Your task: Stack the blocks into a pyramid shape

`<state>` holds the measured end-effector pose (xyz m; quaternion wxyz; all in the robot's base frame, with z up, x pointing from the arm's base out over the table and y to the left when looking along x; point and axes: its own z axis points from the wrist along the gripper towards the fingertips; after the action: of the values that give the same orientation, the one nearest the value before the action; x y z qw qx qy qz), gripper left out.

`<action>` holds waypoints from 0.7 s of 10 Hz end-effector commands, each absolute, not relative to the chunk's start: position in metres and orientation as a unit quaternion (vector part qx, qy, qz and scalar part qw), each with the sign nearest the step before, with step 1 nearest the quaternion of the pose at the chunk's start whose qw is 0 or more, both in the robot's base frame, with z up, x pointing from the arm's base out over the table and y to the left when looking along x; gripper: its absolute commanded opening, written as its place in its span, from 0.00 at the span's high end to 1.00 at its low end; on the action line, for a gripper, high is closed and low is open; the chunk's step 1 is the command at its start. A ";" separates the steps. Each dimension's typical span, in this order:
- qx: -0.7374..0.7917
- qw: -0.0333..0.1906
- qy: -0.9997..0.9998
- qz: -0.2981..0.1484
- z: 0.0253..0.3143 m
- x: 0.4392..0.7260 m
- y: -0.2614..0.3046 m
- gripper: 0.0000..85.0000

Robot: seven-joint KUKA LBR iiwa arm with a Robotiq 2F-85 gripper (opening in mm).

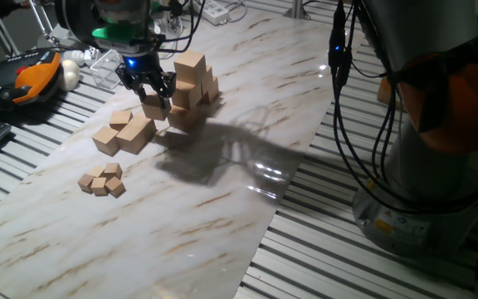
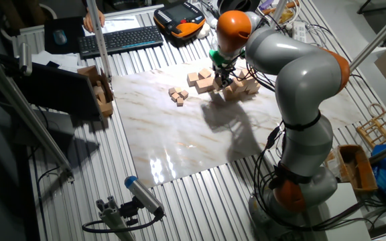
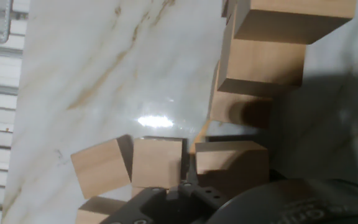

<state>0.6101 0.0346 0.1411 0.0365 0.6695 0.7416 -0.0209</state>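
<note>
The gripper point(image 1: 155, 93) hangs low over the marble-patterned bench point(image 1: 222, 208), its fingers clamped on a block point(image 1: 156, 108) right beside the stack point(image 1: 192, 87). The stack is a cluster of pale wooden blocks with one block point(image 1: 190, 65) on top, rising in steps. From the hand view, the stack point(image 3: 263, 56) fills the upper right, and the held block point(image 3: 232, 163) sits just under the gripper body. To the left, a loose group of blocks point(image 1: 125, 131) lies flat on the bench, near the gripper but apart from the stack. Further toward the bench edge, a handful of small cubes point(image 1: 102, 180) huddle together. An orange handset point(image 1: 33, 73) rests off the bench, well apart.
</note>
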 end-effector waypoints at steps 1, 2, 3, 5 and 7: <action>0.692 0.035 0.721 -0.023 0.141 0.610 0.035 1.00; 0.703 0.034 0.710 -0.018 0.141 0.610 0.035 1.00; 0.705 0.026 0.708 -0.019 0.141 0.610 0.035 1.00; 0.703 0.018 0.710 -0.026 0.144 0.617 0.034 1.00; 0.701 0.022 0.712 -0.027 0.140 0.624 0.031 1.00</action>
<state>0.6243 0.0304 0.1392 0.0218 0.7009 0.7124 -0.0269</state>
